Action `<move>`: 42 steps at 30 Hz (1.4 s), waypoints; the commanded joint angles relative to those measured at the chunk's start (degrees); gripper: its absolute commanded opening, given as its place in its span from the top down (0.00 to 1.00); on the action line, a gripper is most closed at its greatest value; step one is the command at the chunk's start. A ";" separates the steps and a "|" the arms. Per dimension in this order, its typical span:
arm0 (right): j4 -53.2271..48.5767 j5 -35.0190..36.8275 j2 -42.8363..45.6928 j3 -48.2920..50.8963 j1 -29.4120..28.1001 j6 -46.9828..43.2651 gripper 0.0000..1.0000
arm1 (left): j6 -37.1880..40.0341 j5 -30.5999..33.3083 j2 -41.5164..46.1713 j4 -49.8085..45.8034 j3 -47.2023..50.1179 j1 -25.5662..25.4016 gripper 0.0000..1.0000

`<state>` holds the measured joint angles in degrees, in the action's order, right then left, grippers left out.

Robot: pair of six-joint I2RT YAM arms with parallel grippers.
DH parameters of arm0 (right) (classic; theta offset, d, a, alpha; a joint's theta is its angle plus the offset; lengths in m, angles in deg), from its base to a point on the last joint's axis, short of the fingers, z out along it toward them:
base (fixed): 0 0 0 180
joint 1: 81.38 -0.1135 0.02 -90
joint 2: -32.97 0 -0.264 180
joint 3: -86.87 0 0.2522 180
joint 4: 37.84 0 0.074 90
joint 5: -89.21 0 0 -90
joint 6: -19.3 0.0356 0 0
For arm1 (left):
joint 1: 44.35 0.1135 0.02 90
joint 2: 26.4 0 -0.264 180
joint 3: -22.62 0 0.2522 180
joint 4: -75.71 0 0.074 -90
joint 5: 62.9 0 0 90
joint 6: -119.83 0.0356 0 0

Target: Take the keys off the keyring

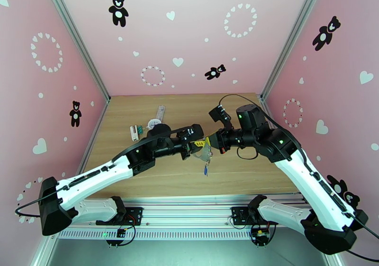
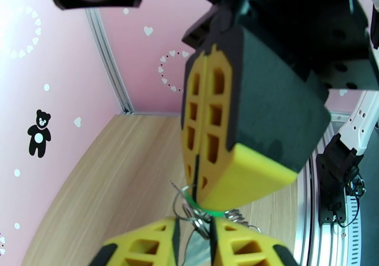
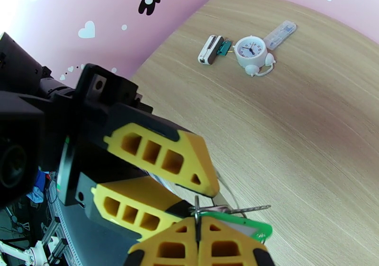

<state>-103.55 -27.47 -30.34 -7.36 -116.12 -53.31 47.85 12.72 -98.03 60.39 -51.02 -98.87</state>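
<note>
Both grippers meet above the middle of the table. My right gripper (image 1: 212, 144) (image 3: 198, 226) is shut, pinching the green key (image 3: 246, 225) (image 2: 211, 211) by its head. The keyring (image 1: 204, 155) hangs between the two grippers, with its silvery rings (image 2: 188, 211) bunched at the fingertips. My left gripper (image 1: 200, 147) (image 2: 194, 238) has its fingers drawn in on those rings, with a narrow gap left between the fingers. Below the bunch dangles the blue key (image 1: 205, 169), clear of the table.
A white dial-faced clock (image 3: 250, 51) (image 1: 154, 123) sits at the back left of the wooden table (image 1: 237, 115). Beside it lie a small white-and-green block (image 3: 213, 49) (image 1: 136, 132) and a clear stick (image 3: 280, 33) (image 1: 161, 112). Pink walls enclose three sides.
</note>
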 commanded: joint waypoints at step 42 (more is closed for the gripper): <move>0.53 -7.51 4.30 1.37 4.84 2.35 1.00 | 6.50 0.62 3.21 4.30 1.21 0.61 1.00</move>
<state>-103.94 -30.95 -28.27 -6.66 -112.36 -52.61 53.82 13.84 -97.05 60.50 -51.65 -98.91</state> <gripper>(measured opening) 0.035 0.063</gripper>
